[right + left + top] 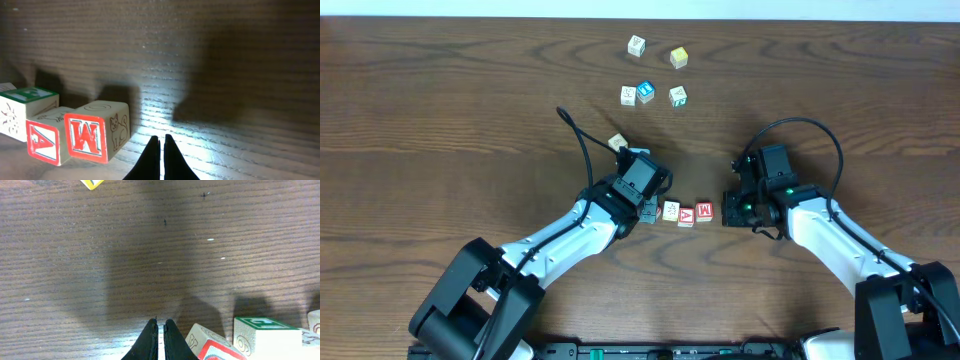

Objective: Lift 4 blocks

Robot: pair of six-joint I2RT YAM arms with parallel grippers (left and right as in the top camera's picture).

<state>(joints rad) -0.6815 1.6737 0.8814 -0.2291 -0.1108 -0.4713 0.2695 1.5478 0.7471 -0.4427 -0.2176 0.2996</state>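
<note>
Now, both hands are down at the bench (440, 120), one at each end of a short row of blocks. Left hand (160, 326): fingers pressed together with only a hairline between them, nothing in the grip. Right hand (161, 144): fingers closed tip to tip, also empty.

The row lies just below centre of the overhead view, every block resting on the bench.
- M block (704, 211): right end of the row, red face with a white letter.
- A block (686, 215): red likewise, close against the M block.
- Cream block (670, 210): next along to the left. In the right wrist view it shows a green-edged top and sits behind the A block at the left edge.
- Fourth block (214, 347): seen best in the left wrist view, lower right of the frame, just beside my left fingers. It has pale sides and one red-edged face, and is set askew to the others. I cannot tell whether it touches the fingers. From overhead my left hand covers most of it.

The right hand sits just right of the M block in the overhead view. In its wrist view, a strip of bare wood shows between the block at lower left and the fingers at bottom centre.

Elsewhere, near top centre of the overhead view, there is a loose group:
- a white block (636, 45)
- a yellow block (678, 58)
- a blue block (645, 92), with a pale block (628, 95) at its left
- a green-marked block (677, 96)

One more small block (617, 142) lies near the left arm (570, 225).
</note>
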